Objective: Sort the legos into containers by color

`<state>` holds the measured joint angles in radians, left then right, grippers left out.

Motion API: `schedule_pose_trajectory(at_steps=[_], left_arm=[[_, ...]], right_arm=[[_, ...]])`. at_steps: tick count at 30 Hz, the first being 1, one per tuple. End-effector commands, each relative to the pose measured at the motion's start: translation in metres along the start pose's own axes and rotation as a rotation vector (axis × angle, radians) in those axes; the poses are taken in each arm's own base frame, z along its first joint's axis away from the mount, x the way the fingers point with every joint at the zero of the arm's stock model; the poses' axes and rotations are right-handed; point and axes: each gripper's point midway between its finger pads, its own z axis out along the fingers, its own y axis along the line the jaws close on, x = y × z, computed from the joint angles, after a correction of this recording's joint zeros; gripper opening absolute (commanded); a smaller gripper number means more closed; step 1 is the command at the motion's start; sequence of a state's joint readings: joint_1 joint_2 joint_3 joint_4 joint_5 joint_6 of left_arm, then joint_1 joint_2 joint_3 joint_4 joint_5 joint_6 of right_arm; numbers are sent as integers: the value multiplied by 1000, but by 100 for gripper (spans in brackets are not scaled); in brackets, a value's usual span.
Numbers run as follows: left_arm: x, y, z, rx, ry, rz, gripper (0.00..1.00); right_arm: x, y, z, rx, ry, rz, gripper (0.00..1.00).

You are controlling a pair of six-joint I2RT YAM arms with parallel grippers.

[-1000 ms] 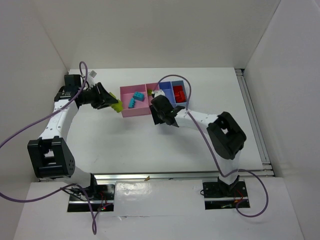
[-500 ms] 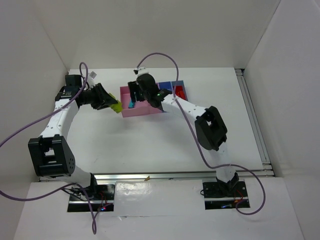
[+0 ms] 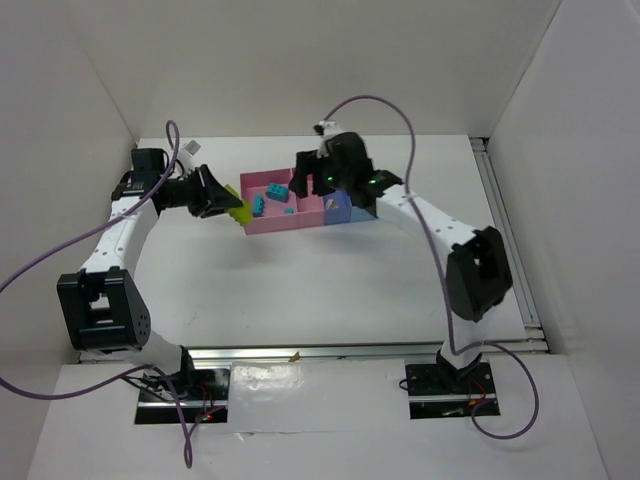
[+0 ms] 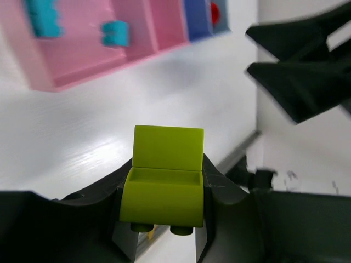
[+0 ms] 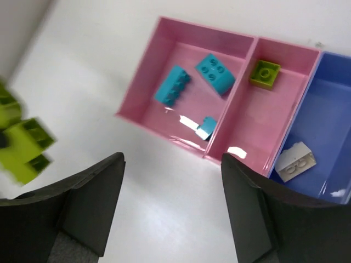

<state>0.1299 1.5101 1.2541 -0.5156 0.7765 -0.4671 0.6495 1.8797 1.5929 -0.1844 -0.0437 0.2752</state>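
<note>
Left jaws grip my yellow-green lego (image 4: 164,181) just left of the containers (image 3: 270,224) in the top view; its pink bin (image 5: 258,120) lies rightward, under the open right jaws.

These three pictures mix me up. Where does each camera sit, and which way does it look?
Top external: above and behind, looking down on the table; left arm and right arm show whole.
Left wrist: on the left arm, looking past the left tool, shut on the yellow-green brick, toward the pink bins.
Right wrist: on the right arm, looking down into the bins; its open right tool shows below.
Shared: both wrist views show the cyan bricks.
</note>
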Motion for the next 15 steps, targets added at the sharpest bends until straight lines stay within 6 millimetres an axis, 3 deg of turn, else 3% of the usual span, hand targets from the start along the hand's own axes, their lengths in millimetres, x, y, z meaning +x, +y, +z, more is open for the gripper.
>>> schedule_pose_trajectory(at_steps=[1, 3, 7, 15], left_arm=[[7, -44, 6, 286, 109, 102, 0], [17, -62, 9, 398, 180, 129, 0], [27, -86, 11, 503, 233, 194, 0], [34, -111, 14, 633, 256, 317, 0]], right_arm=[[-27, 22, -58, -323, -27, 66, 79], [-26, 24, -75, -429, -2, 85, 85], [-14, 54, -104, -658, 62, 68, 87], [-1, 79, -114, -895, 153, 43, 89]])
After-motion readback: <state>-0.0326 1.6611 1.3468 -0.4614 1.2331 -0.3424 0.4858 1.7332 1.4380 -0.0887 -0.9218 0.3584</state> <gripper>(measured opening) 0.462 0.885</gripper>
